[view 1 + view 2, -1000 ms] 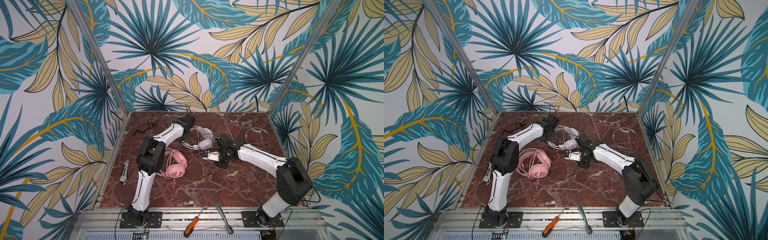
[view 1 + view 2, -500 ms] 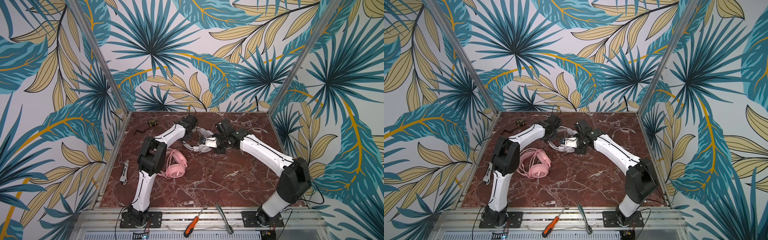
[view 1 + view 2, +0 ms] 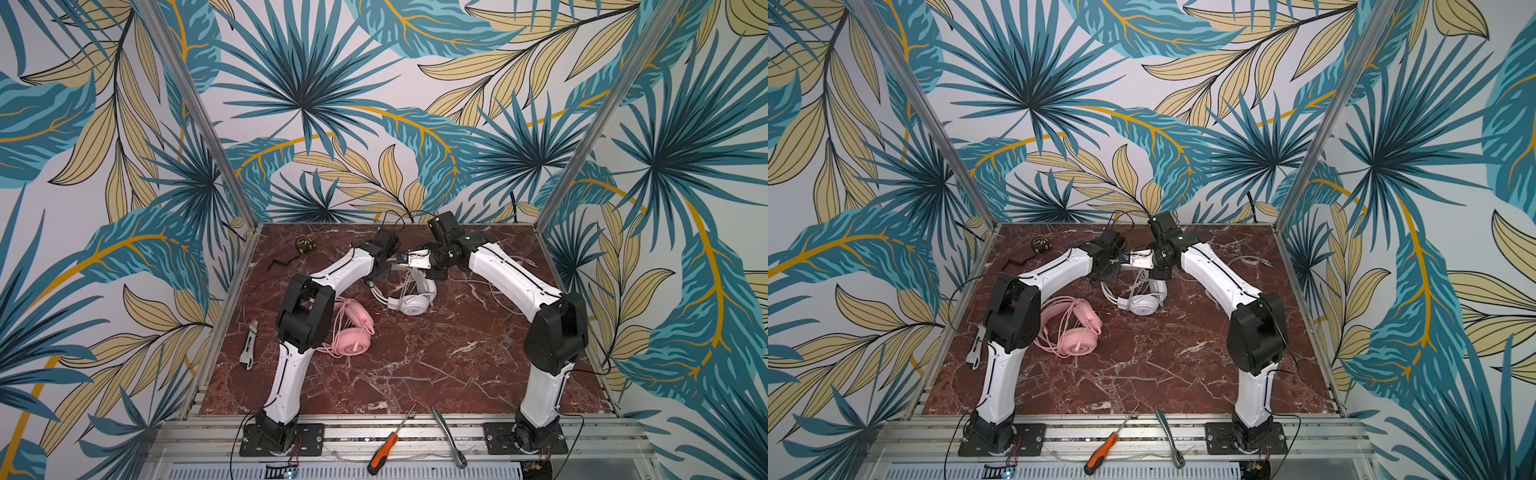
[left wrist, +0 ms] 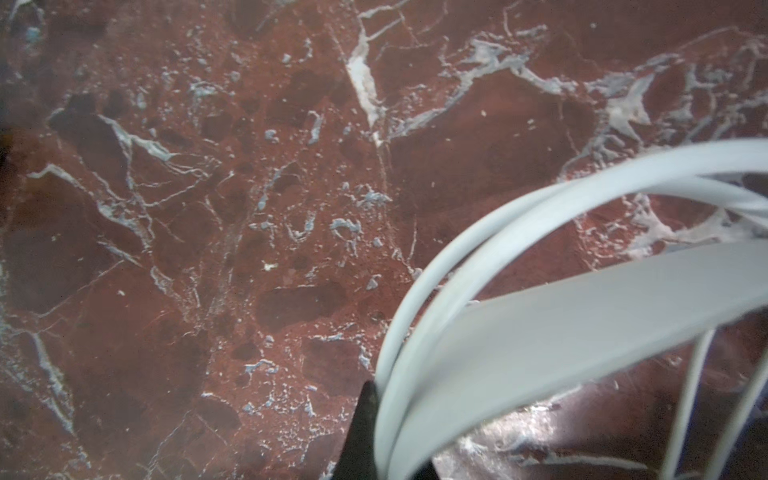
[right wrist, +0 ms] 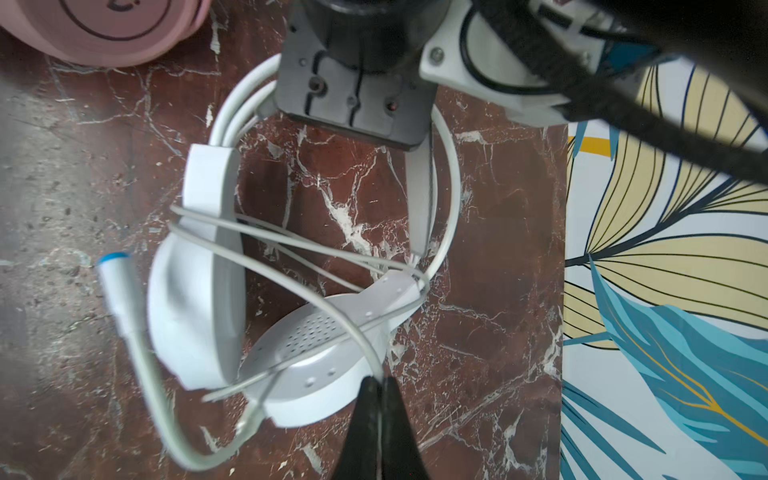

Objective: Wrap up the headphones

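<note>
Toward the back of the tabletop (image 3: 415, 374), the white headset (image 3: 409, 300) rests on the marble with its headband arching up toward the rear; its thin cable (image 5: 291, 245) crosses between the two cups in several strands, and its microphone boom (image 5: 120, 291), blue at the tip, juts out beside one cup; the left gripper (image 3: 381, 277) is pressed together on the top of the headband, its dark fingertip (image 4: 362, 428) showing against the white bands in the left wrist view; the right gripper (image 5: 380, 388) pinches the cable just above one cup, and in both top views strands rise to it from the headset; the two grippers stand close together above it. The pink headset (image 3: 349, 332) lies near the left arm's elbow, its own cable draped over it, apart from the white one.

A second ago the right gripper was low, in front of the white headset; it has since swung up and back to meet the left gripper; the left arm and the pink headset have stayed put.

The marble is dark red with white veins; a tape measure (image 3: 304, 244) and a small black bent piece (image 3: 282, 262) lie at its back left, a grey hand tool (image 3: 248, 347) by its left edge; an orange-handled screwdriver (image 3: 384, 451) and a ratchet (image 3: 449, 440) lie on the metal rail (image 3: 353, 432) in front; leaf-patterned walls (image 3: 374, 104) and aluminium posts (image 3: 199, 112) enclose the cell.
</note>
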Controlling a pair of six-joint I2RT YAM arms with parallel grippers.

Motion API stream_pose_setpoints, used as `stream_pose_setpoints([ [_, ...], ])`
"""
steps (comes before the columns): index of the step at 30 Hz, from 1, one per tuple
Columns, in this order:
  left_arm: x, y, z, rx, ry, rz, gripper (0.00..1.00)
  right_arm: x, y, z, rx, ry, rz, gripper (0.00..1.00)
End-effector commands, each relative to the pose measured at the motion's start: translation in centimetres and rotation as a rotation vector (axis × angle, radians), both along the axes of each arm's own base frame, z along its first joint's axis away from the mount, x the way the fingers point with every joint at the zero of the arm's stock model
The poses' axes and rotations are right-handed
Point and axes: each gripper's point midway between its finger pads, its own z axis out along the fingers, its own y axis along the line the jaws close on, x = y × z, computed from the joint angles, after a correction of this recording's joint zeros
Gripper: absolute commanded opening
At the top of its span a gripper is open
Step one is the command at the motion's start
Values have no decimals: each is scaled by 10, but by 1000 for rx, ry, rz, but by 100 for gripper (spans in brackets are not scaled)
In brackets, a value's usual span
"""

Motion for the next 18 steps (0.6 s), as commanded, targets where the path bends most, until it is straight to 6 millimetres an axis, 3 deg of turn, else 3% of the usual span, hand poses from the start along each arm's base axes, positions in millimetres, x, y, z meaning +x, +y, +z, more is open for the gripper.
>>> stream_pose_setpoints([
  [1,-3,-19,22,-50,-17,-117,0,13,-3,-11,19,38,4,0],
  [6,-5,-23,24,-74,-18,-143,0,41,-6,-26,91,94,-49,1],
  [8,-5,-23,25,-73,-20,-146,0,50,-8,-31,126,138,-89,8],
  [12,-7,-23,26,-72,-19,-152,0,62,-18,-38,213,259,-177,32],
  [18,-12,-25,23,-83,-1,-180,0,68,-45,-56,203,352,-304,41],
])
